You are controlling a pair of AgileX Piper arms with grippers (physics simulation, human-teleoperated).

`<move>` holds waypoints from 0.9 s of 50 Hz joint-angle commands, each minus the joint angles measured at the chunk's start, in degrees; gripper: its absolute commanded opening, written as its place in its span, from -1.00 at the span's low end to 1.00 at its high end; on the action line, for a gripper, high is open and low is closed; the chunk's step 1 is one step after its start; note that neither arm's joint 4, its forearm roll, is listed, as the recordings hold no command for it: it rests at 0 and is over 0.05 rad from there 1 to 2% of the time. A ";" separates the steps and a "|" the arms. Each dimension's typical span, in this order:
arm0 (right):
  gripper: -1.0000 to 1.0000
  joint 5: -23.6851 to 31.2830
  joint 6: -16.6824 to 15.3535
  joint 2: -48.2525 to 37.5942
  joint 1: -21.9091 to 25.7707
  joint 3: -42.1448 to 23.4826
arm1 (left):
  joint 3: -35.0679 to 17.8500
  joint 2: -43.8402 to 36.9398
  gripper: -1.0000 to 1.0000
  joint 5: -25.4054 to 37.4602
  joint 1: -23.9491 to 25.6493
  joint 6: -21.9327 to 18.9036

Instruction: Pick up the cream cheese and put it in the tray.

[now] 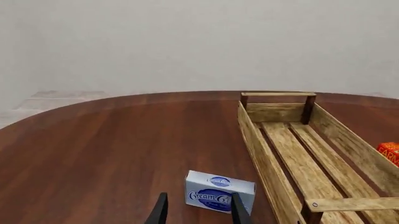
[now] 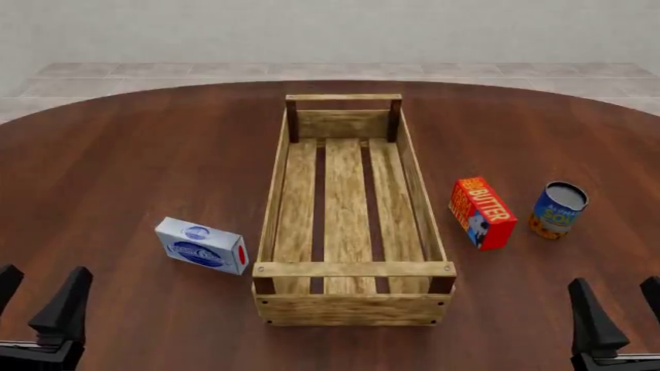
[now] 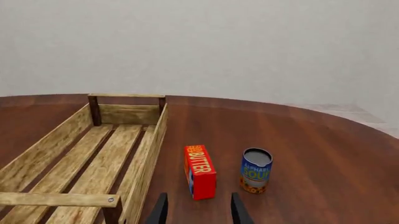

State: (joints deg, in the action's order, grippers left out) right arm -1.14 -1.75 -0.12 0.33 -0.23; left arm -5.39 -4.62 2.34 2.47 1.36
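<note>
The cream cheese (image 2: pixel 202 246), a small white and light-blue box with a red dot on its end, lies on the table just left of the tray's near-left corner. In the left wrist view the cream cheese (image 1: pixel 219 191) sits ahead of my fingers, partly behind one fingertip (image 1: pixel 238 207). The tray (image 2: pixel 354 270), a long slatted wooden crate, stands empty at mid-table. My left gripper (image 2: pixel 36 292) is open at the near-left edge, well short of the box. My right gripper (image 2: pixel 622 300) is open at the near right. Both the left gripper (image 1: pixel 199 211) and the right gripper (image 3: pixel 195 209) hold nothing.
A red-orange BUTTER box (image 2: pixel 483 212) stands right of the tray wall (image 3: pixel 146 158), and a blue and orange can (image 2: pixel 558 209) stands beyond it. The right wrist view shows the butter box (image 3: pixel 199 171) and the can (image 3: pixel 256 170) ahead of its fingers. The round wooden table (image 2: pixel 124 154) spreads on the left.
</note>
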 commanded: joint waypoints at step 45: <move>1.00 0.15 0.13 0.02 -0.17 -0.02 | -27.75 -28.40 1.00 8.14 7.07 -5.39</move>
State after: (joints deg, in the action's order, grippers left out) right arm -1.13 -1.77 -0.09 0.21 -0.22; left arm -27.52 -26.11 7.94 8.44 -1.81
